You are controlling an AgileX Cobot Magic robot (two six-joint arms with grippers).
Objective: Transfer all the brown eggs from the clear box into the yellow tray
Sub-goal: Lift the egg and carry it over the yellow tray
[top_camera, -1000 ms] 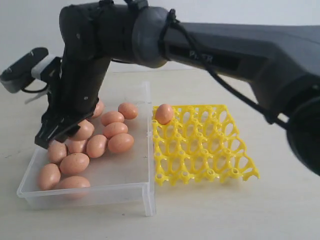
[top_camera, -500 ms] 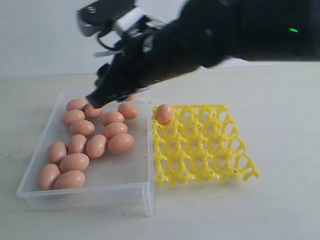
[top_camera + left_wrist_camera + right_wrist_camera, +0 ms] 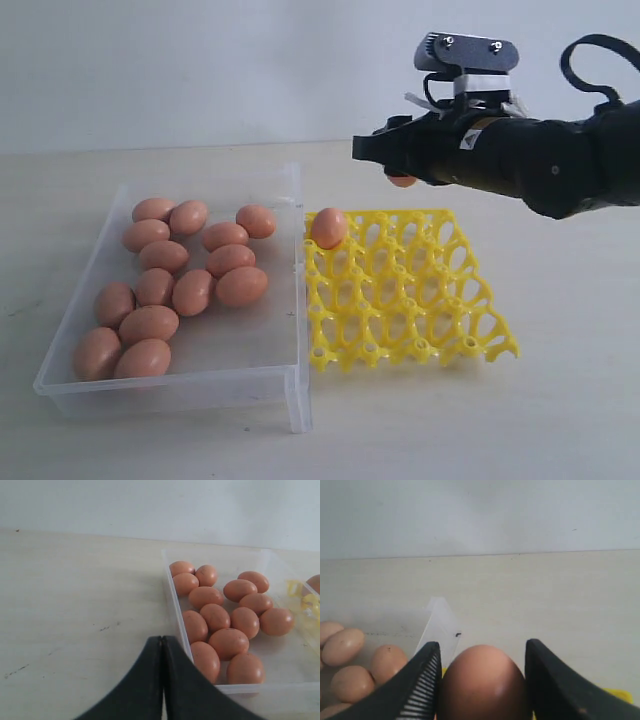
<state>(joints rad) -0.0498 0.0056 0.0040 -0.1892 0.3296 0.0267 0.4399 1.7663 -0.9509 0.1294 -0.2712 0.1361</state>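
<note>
Exterior view: right gripper (image 3: 385, 160) raised over the far edge of the yellow tray (image 3: 470, 345), reaching in from the right.
Right grip: clamped on the held egg (image 3: 482, 685), one ribbed finger on either side.
Left gripper (image 3: 162, 647): jaws pressed flat together, nothing between them, seen just beside the wall of the clear box (image 3: 170, 390).
Box contents: fourteen brown eggs (image 3: 192, 292) lying loose, most touching a neighbour.
Tray contents: one seated egg (image 3: 328, 228) in the far corner cup nearest the box.

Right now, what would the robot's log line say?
right claw: shut on held egg, up by far edge of tray | tray egg: one, corner cup | box eggs: many in box | left claw: shut, empty
</note>
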